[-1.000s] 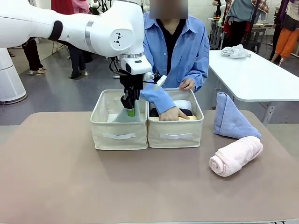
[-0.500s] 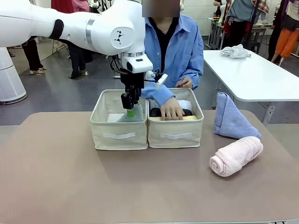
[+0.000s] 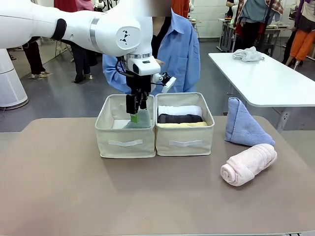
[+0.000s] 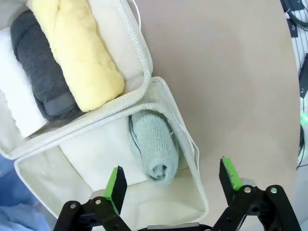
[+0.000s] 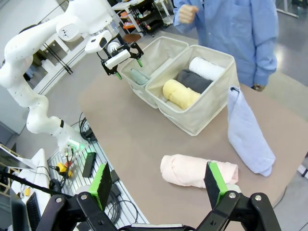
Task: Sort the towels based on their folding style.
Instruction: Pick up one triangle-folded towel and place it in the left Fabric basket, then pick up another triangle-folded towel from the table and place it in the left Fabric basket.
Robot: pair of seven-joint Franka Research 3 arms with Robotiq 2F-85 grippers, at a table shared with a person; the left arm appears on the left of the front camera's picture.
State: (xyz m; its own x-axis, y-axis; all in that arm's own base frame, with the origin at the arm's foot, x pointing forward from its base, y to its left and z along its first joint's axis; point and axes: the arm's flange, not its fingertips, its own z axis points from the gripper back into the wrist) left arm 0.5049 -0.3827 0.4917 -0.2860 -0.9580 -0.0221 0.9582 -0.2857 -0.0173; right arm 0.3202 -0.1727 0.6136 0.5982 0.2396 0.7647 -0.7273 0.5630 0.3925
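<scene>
My left gripper (image 3: 135, 116) hangs open just above the left beige bin (image 3: 125, 136). In the left wrist view its open fingers (image 4: 115, 188) straddle the pale grey-green cone towel (image 4: 154, 147), which lies free against the bin's inner wall. The right bin (image 3: 184, 137) holds a white roll (image 3: 179, 110), a dark grey roll (image 3: 179, 118) and a yellow roll (image 3: 183, 125). A blue cone towel (image 3: 243, 127) and a pink roll (image 3: 248, 163) rest on the table at the right. My right gripper (image 5: 158, 184) is open, high up, off to the side of the pink roll (image 5: 197, 171).
A person in a blue shirt (image 3: 179, 49) stands behind the bins, hands away from them. A white side table (image 3: 266, 81) at the back right carries a crumpled white rag (image 3: 247, 54). The brown tabletop (image 3: 98, 191) in front of the bins is bare.
My left gripper opened, let go of the grey-green towel and rose slightly. The person pulled the hand out of the right bin and straightened up.
</scene>
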